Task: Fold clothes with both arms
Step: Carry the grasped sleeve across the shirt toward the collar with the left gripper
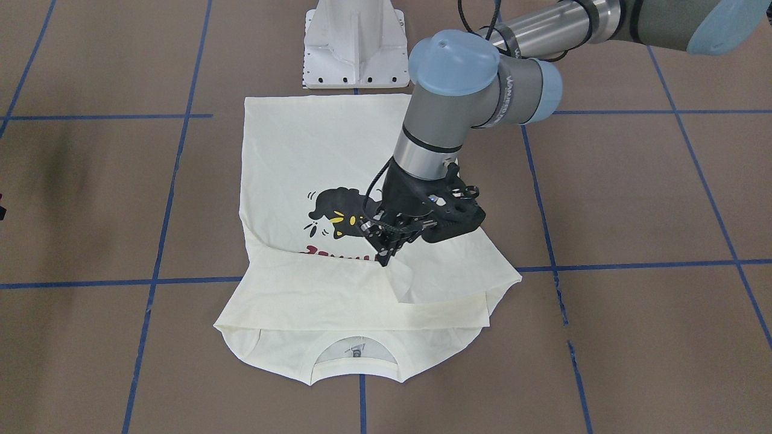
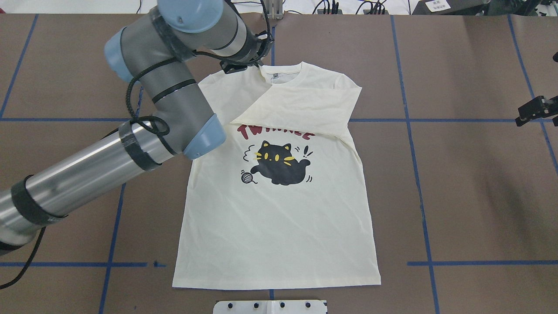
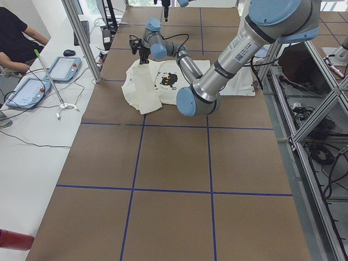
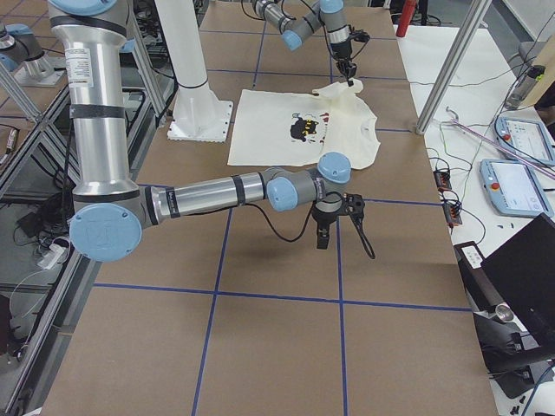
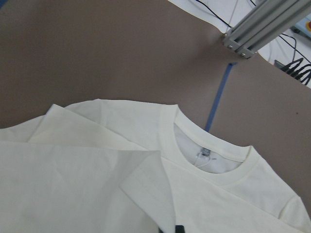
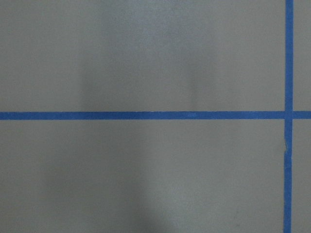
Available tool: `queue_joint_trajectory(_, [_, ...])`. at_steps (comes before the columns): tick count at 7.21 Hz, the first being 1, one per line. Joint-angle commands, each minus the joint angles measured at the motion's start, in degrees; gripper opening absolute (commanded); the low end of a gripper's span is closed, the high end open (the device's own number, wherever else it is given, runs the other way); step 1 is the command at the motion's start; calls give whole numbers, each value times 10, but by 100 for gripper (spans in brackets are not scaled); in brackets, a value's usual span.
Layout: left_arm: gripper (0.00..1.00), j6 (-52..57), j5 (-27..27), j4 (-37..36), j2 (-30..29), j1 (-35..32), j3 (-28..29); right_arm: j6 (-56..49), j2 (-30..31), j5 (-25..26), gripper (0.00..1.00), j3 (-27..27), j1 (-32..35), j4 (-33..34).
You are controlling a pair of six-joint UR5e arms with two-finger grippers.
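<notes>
Now | left arm [image 1: 464, 102] bent down | fingers [image 1: 385, 252] pinching T-shirt [image 1: 301, 150] sleeve

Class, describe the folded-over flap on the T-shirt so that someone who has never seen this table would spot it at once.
On the brown table crossed by blue tape lies a cream T-shirt, print side up. Between its collar and the black cat, a flap is folded across the chest. It is plain cream, and it hides the tops of the red letters.
</notes>
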State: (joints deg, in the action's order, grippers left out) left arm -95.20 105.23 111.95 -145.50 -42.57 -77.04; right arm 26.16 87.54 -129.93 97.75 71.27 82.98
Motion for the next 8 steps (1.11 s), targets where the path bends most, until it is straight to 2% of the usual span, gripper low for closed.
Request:
queue_joint_trajectory(1, [0, -45, 2, 70, -97, 27, 118, 1, 2, -1, 100, 0, 0, 0])
queue_joint_trajectory(3, [0, -62, -1, 131, -115, 45, 151, 2, 3, -2, 100, -2, 0, 0])
queue_joint_trajectory(4, [0, -69, -4, 166, -137, 47, 209, 2, 3, -2, 100, -2, 0, 0])
queue_joint_trajectory(5, [0, -75, -26, 199, -139, 49, 241, 2, 3, -2, 100, -2, 0, 1])
queue_joint_trajectory(6, [0, -75, -52, 202, -141, 56, 251, 3, 3, -2, 100, -3, 0, 1])
queue_joint_trajectory(8, [0, -79, -57, 202, -158, 69, 261, 2, 1, -2, 100, -11, 0, 0])
